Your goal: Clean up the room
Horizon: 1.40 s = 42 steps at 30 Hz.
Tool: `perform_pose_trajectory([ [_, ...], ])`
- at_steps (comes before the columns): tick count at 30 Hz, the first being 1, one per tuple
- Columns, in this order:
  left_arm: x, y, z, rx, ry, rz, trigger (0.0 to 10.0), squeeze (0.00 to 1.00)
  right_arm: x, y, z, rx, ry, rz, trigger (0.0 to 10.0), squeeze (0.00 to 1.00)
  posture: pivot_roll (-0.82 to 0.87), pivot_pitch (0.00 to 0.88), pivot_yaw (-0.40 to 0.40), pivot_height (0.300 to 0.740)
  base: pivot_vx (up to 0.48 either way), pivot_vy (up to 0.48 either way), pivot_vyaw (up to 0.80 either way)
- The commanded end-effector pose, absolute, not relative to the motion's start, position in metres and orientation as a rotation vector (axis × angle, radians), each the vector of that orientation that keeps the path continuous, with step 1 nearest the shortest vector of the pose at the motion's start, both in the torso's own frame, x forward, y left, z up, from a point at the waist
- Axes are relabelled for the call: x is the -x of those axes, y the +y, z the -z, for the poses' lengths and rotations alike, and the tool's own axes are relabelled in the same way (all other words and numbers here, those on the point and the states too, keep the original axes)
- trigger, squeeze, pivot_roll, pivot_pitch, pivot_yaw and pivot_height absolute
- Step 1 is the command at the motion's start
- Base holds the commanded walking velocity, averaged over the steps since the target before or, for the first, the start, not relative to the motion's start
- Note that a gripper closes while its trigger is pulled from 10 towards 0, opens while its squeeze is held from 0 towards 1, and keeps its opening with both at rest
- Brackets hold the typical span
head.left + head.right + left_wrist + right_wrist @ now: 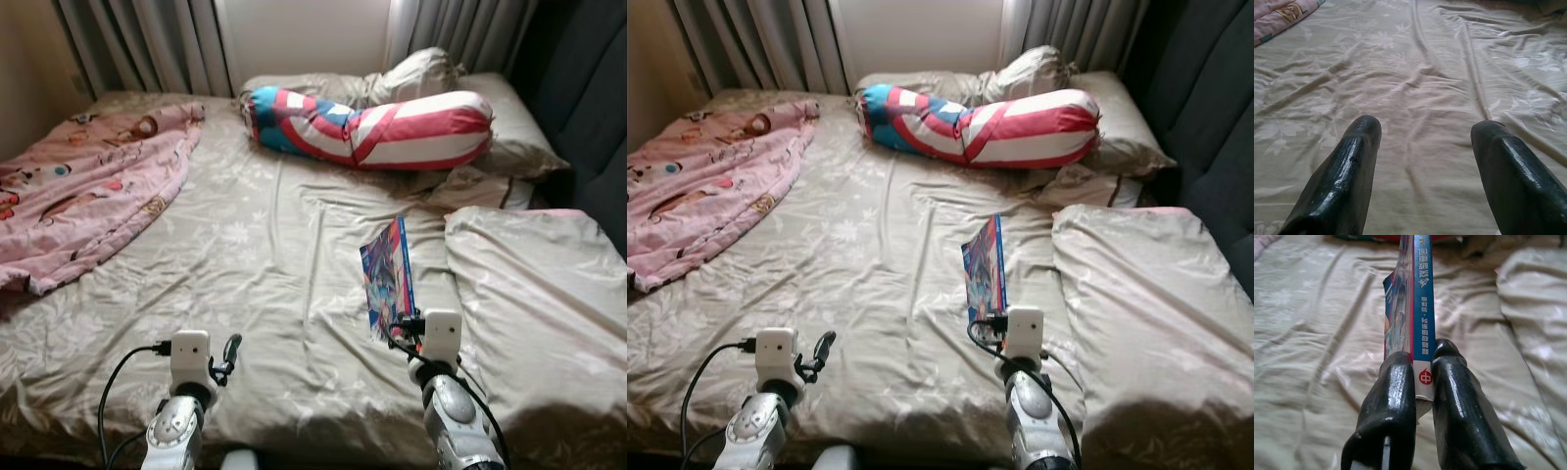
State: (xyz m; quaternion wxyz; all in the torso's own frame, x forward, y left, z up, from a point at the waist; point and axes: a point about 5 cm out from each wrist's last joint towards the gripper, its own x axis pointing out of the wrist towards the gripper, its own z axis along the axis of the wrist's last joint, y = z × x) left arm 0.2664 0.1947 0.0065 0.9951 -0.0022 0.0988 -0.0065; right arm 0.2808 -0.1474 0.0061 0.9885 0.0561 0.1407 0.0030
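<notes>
Covering the bed, a wrinkled beige floral sheet (255, 255) holds a pink blanket (88, 186) and a red, white and blue bolster (382, 127). Above it, the right gripper (1422, 364) pinches a thin, colourful book (387, 274) by its blue spine. The left gripper (1425, 132) hovers, fingers spread.

Before you stands the bed (265, 255), covered by a wrinkled beige floral sheet. On it you see a pink blanket (83, 186), a striped bolster (377, 125), pillows (411, 76) and a beige duvet (539, 294).
</notes>
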Motion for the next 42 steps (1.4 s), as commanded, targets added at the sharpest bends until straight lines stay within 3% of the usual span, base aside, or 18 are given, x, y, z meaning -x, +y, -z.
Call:
perform_pose_trajectory([
  [1,-0.266,0.196,-0.008,-0.007,0.196,0.030,10.0,0.00,-0.289,-0.155,-0.012,-0.115,0.263,0.014,10.0,0.00,-0.03,0.016,-0.036,0.647,0.000,0.000,0.00],
  [7,-0.266,0.198,-0.009,-0.017,0.190,0.042,10.0,0.00,-0.292,-0.164,-0.013,-0.122,0.272,0.070,10.0,0.00,-0.03,0.029,-0.028,0.647,0.041,0.000,0.00],
  [26,-0.266,0.194,-0.011,-0.024,0.184,0.056,10.0,0.00,-0.294,-0.160,-0.012,-0.131,0.272,0.106,10.0,0.00,-0.03,0.053,-0.022,0.647,0.322,0.000,0.00],
  [42,-0.261,0.197,-0.010,-0.034,0.184,0.063,10.0,0.00,-0.305,-0.166,-0.015,-0.184,0.329,0.077,10.0,0.00,0.00,0.083,-0.015,0.647,0.000,0.000,0.00],
])
